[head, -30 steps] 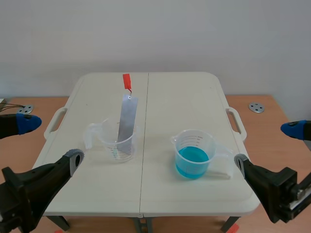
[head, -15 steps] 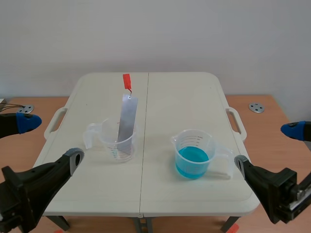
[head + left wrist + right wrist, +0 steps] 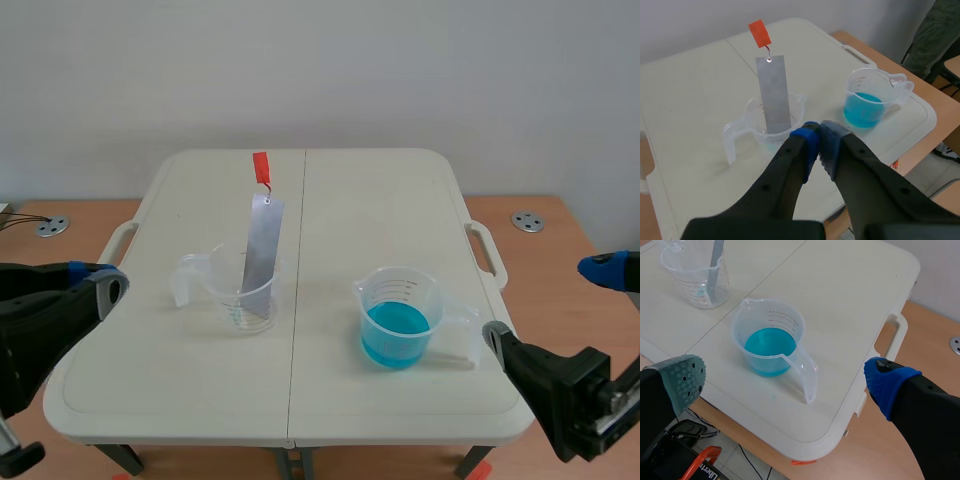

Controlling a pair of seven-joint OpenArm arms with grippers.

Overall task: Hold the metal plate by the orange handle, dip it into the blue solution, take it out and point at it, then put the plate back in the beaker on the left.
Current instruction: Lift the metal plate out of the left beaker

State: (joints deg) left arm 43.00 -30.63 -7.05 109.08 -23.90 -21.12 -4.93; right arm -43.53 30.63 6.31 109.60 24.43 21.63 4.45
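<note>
Metal plate: the metal plate [image 3: 260,255] stands nearly upright in the clear left beaker [image 3: 240,292], lower end inside, untouched by either arm.
Orange handle: the orange handle [image 3: 261,166] is a small tab on a thin hook at the plate's 12 o'clock end, well above the beaker rim.
Blue solution: the blue solution [image 3: 396,331] sits low in the right beaker [image 3: 400,315], at 3 o'clock from the left beaker, both on the tabletop [image 3: 360,200].
Risk, grasp: the tab is small and probably swings on its hook, so a pinch coming in off-centre could push it aside or tip the plate out.
Risk, beaker: the light beaker may slide or topple if the plate is dragged sideways rather than lifted straight.
Risk, dip: a swinging plate could catch the right beaker's rim and spill solution.
Left arm: low at 8 o'clock from the left beaker, aimed at the plate; the left pincer [image 3: 817,135] is clenched on nothing.
Right arm: low at 4 o'clock from the right beaker; the right pincer [image 3: 786,381] is released, fingers wide apart.
</note>
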